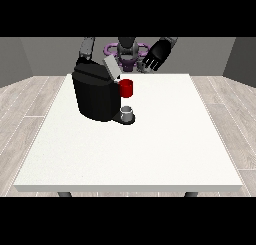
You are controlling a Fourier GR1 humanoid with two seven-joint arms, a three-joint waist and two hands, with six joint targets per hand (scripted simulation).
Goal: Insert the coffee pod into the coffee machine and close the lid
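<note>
No text, label, brand, number or sign can be read anywhere in the front view. The coffee machine shows only plain black surfaces, and the white table carries no markings. The red thing at the machine is unlettered as well.

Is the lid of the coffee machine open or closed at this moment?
Open. The grey lid stands tilted up above the top of the black coffee machine, not lying flat on it.
</note>
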